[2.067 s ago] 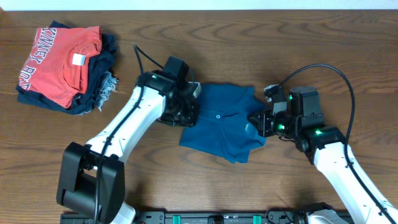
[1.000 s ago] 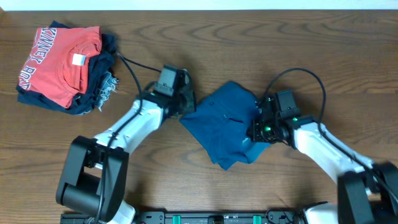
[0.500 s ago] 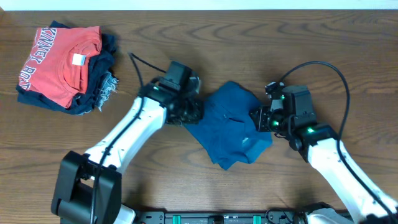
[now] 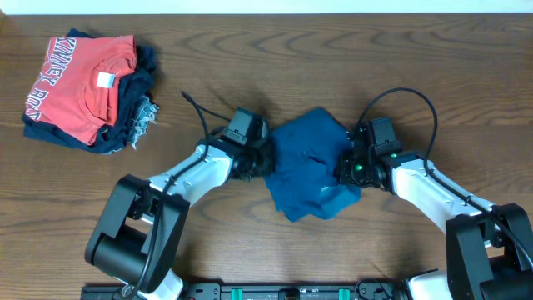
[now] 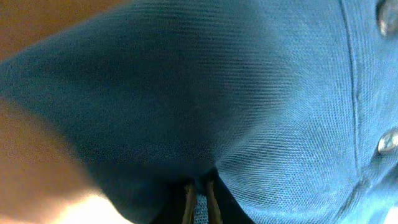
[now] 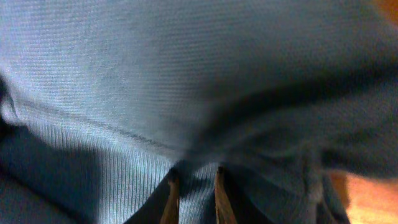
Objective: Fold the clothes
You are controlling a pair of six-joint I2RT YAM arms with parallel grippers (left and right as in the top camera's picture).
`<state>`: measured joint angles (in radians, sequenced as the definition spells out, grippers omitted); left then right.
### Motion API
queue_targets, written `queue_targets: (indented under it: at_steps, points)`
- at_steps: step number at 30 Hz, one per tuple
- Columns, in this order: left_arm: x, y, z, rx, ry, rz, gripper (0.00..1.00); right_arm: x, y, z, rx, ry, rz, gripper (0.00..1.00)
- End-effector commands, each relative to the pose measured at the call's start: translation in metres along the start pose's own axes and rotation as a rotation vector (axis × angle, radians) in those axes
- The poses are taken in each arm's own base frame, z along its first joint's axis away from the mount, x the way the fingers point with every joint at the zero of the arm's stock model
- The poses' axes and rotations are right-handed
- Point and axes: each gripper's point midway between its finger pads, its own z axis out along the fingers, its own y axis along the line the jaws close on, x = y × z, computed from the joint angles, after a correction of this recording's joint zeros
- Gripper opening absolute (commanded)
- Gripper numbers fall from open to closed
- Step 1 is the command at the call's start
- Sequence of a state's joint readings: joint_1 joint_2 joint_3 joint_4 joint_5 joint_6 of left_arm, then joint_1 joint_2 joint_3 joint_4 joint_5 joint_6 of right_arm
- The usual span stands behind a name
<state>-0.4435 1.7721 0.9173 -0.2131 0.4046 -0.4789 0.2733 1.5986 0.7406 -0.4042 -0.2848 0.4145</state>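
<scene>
the blue polo shirt (image 4: 308, 162) lies bunched near the middle of the bench (image 4: 250, 50), its placket with the buttons (image 5: 387, 142) facing up. my left pincer (image 4: 260, 160) is pressed together on the shirt's nine o'clock edge, and my right pincer (image 4: 344, 169) is part open at the three o'clock edge. in both wrist views the knit cloth runs straight into the narrow gap between my tips. the pile of folded clothes (image 4: 83, 87), a red t-shirt (image 4: 79, 79) on top, sits well apart at ten o'clock.

i judge the step in hand to be shifting and straightening the shirt so that a fold can be made. to do it well, i should get both pinches firm and pull the two edges apart evenly until the slack is gone. then i should lay the cloth flat before letting go. uneven pulling would skew the placket or wrinkle the lower part, which already sags towards six o'clock.

compared with two seconds ago, the shirt is no longer a broad flat shape. it is narrower, more crumpled and turned, with its lower corner pointing to about seven o'clock. both my arms sit lower and closer in, and my left forearm has swung from a high reach down along the bench.
</scene>
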Motion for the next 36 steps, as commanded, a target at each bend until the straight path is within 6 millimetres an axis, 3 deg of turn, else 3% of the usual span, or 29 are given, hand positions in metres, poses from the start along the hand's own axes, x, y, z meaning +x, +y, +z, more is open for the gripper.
queue_targets:
  at_steps: [1, 6, 8, 12, 17, 19, 22, 26, 31, 36]
  points:
    - [-0.028, 0.026, -0.001, -0.059, -0.072, 0.025, 0.11, 0.032, -0.010, 0.012, 0.074, 0.091, 0.033, 0.21]
    - [-0.060, -0.001, -0.029, 0.081, -0.090, 0.058, 0.17, 0.023, 0.006, -0.002, 0.031, 0.036, -0.031, 0.24]
    - [-0.064, -0.006, -0.043, 0.090, -0.076, 0.063, 0.24, 0.013, 0.017, -0.017, -0.006, -0.016, -0.105, 0.32]
    - [-0.056, -0.008, -0.073, 0.077, -0.040, 0.026, 0.53, 0.004, 0.049, -0.050, -0.139, -0.106, -0.296, 0.44]
    - [-0.041, -0.005, -0.096, 0.108, 0.013, -0.016, 0.66, -0.003, 0.059, -0.063, -0.169, -0.163, -0.329, 0.45]
    - [-0.032, -0.002, -0.096, 0.119, 0.053, -0.046, 0.70, -0.005, 0.056, -0.058, -0.160, -0.162, -0.328, 0.40]
    - [-0.020, 0.004, -0.091, 0.110, 0.086, -0.066, 0.75, -0.007, 0.048, -0.044, -0.125, -0.143, -0.303, 0.25]
    - [-0.001, 0.012, -0.081, 0.102, 0.138, -0.089, 0.78, -0.003, 0.029, -0.016, -0.065, -0.070, -0.206, 0.13]
    - [0.021, 0.021, -0.069, 0.107, 0.195, -0.122, 0.82, 0.013, 0.012, 0.011, -0.022, 0.034, -0.102, 0.07]
    - [0.031, 0.025, -0.048, 0.138, 0.190, -0.205, 0.89, 0.021, 0.005, 0.022, -0.003, 0.077, -0.075, 0.06]
